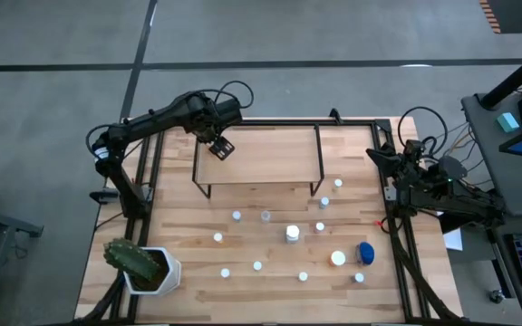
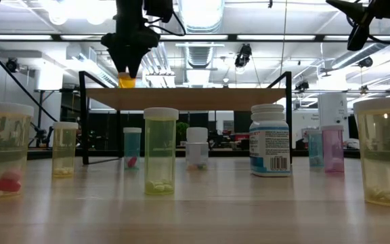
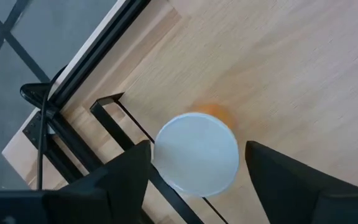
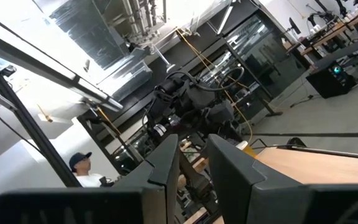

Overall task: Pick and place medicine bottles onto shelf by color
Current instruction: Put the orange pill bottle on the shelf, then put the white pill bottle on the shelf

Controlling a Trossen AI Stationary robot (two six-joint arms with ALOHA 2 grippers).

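Wrist and low views show orange bottle [image 3: 196, 153] (white-capped) between left end effector [image 3: 197, 180] fingers.

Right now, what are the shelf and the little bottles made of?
The shelf looks like pale unpainted wood on top, since grain lines show, with thin black legs, probably metal. The medicine bottles seem to be clear tinted plastic: you can see pills through them. Their white caps look like matte plastic.

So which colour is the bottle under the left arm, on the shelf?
Orange bottle, white cap; clearest in the left wrist view, on the shelf.
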